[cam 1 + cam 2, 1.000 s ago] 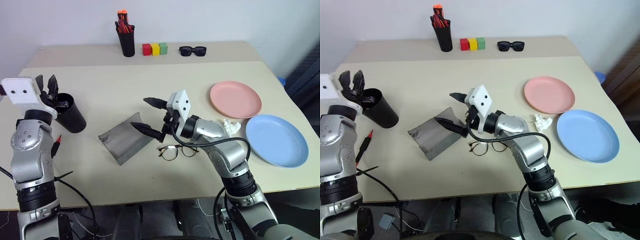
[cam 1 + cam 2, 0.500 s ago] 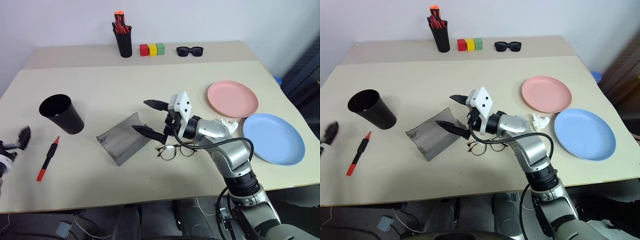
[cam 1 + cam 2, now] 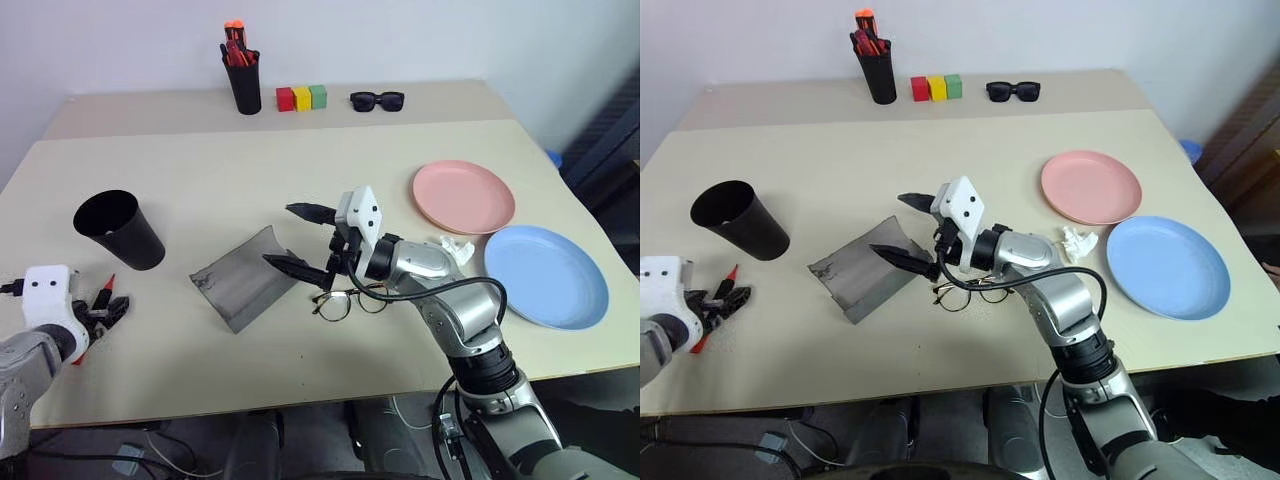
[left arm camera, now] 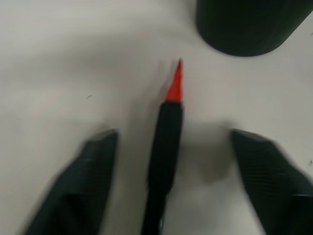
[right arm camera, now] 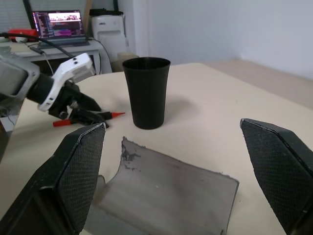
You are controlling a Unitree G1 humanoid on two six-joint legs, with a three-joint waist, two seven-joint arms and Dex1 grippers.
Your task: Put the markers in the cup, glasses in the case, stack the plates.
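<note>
At the far left of the desk, the left pincer sits low over the marker, which lies flat on the desk. In the head views its dark fingers crowd the marker's body, but both red ends poke out. The left wrist view settles it: the 2 fingers stand apart on either side of the dark body, not touching it, with the red tip aimed at the base of the cup. The cup stands upright just beyond, its mouth open. The head views look down into it.

Further right, the grey case lies open on the desk. The right wrist view shows its curved inner shell with nothing lying on it, and also catches the left pincer at the marker beside the cup. The right pincer hangs above the case's right edge, pointing left, jaws spread wide and holding nothing. The glasses lie on the desk just under the right arm, beside the case, not in it.

At the back edge stand a tall pen cup with pens, 3 coloured blocks and black sunglasses. To the right, a crumpled white scrap lies near the pink plate, and the blue plate rests beside it, the 2 unstacked.
</note>
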